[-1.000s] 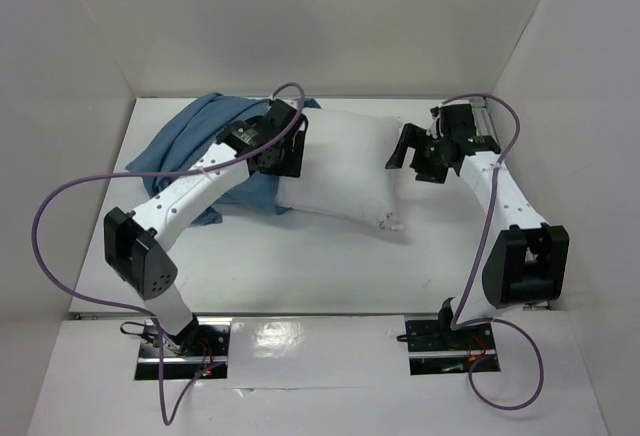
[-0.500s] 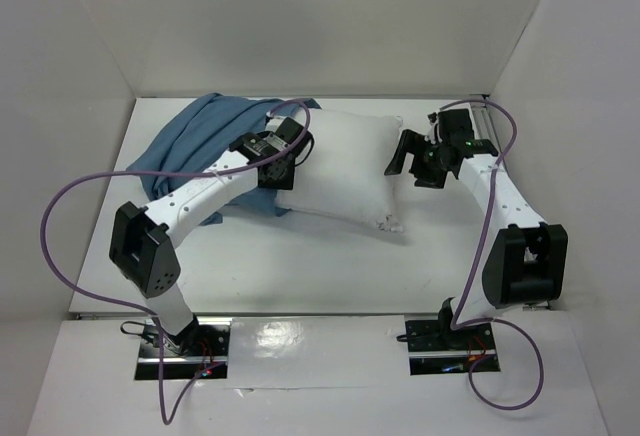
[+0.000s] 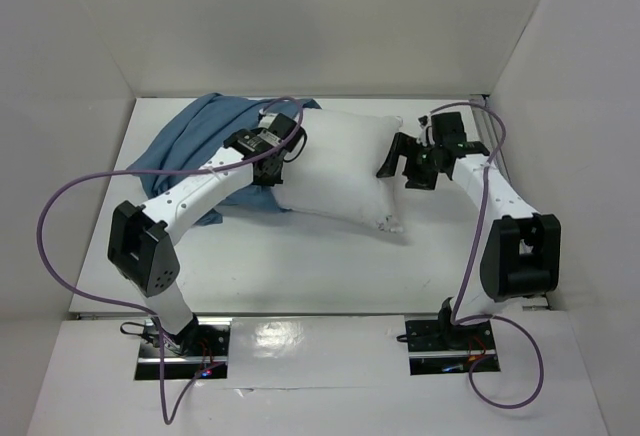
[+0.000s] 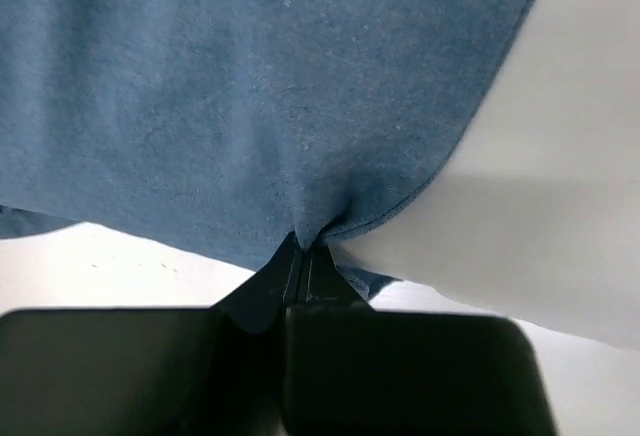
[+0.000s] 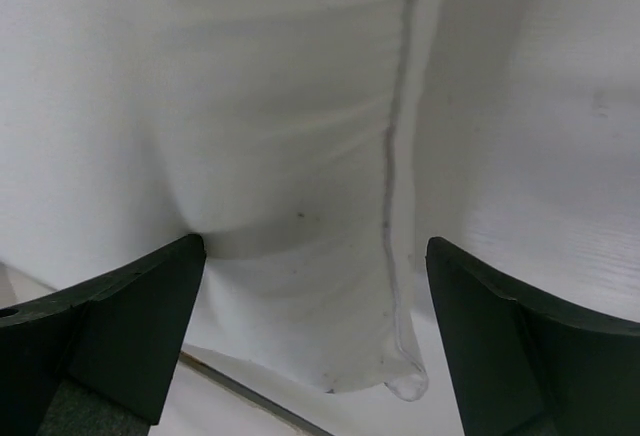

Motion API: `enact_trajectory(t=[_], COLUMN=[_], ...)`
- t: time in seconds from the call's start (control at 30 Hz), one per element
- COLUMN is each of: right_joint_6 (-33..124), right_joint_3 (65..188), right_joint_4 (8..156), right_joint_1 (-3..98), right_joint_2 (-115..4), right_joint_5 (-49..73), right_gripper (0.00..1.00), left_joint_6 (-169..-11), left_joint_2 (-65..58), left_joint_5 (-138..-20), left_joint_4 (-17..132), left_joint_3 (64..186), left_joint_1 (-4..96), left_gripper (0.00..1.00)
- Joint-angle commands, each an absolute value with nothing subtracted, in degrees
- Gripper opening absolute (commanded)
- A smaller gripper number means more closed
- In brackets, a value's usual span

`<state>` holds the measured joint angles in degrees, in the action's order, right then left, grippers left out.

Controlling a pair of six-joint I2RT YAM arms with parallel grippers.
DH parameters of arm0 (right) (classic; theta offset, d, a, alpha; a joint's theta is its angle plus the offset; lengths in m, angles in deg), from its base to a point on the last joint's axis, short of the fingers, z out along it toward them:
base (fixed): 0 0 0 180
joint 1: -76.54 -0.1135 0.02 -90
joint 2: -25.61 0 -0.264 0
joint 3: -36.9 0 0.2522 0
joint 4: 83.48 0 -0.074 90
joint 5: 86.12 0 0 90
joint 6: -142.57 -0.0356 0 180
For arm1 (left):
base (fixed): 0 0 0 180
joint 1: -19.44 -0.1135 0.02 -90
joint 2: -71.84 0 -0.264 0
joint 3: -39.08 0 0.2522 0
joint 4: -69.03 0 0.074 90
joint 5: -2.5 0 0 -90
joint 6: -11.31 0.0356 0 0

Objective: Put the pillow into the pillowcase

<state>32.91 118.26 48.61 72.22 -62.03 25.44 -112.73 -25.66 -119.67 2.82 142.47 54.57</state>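
Pillow (image 3: 340, 168) lies across the middle of the white tabletop (image 3: 300, 256), its length running left to right on a slight slant. Pillowcase (image 3: 190, 136), a wrinkled blue cloth, is heaped at the far left of the tabletop, touching the pillow's left end, with a fold reaching toward the near side under the left arm.

The left hand (image 3: 285, 146) sits where blue cloth meets white. Its wrist camera shows it (image 4: 302, 249) clenched on the pillowcase's hemmed edge (image 4: 250, 86), the cloth puckered into a small fold at the fingertips, with the pillow (image 4: 560, 186) just beside it on the right.

The right hand (image 3: 393, 161) is at the pillow's right end, released. In its wrist view the 2 fingers (image 5: 120, 306) stand wide apart on either side of the pillow's seamed end (image 5: 300, 156). Whether either finger touches the fabric cannot be told.
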Motion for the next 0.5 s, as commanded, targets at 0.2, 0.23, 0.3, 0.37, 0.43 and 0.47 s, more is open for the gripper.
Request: enact_trajectory(t=[0.2, 0.23, 0.3, 0.37, 0.43, 0.47], right_joint_6=[22.3, 20.4, 18.5, 17.8, 17.8, 17.2], right_joint_3=[119.2, 124.4, 129.3, 134.6, 134.3, 132.1], right_joint_4=[70.9, 70.9, 70.9, 70.0, 68.6, 68.1], right_joint_1=[66.3, 67.0, 67.8, 67.8, 66.5, 63.5], right_joint_2=[-66.7, -66.7, -64.7, -60.2, -57.2, -56.2], right_joint_5=[43.9, 44.6, 44.6, 39.3, 36.1, 32.0], right_gripper=[0.01, 0.00, 0.00, 0.00, 0.00, 0.00], left_joint_6=[-104.2, -102.4, -102.4, -104.0, -107.2, -108.5], left_joint_2=[-27.1, -27.8, -32.6, -37.1, -40.8, -40.8], left_joint_5=[-93.2, -88.6, -75.4, -68.3, -61.0, -58.8], left_joint_4=[10.1, 10.8, 9.3, 7.5, 9.8, 11.9], left_joint_3=[155.9, 159.8, 170.6, 189.2, 196.4, 194.9], left_joint_1=[55.8, 55.3, 54.5, 54.5, 56.4, 57.0], left_gripper=[0.00, 0.00, 0.00, 0.00, 0.00, 0.00])
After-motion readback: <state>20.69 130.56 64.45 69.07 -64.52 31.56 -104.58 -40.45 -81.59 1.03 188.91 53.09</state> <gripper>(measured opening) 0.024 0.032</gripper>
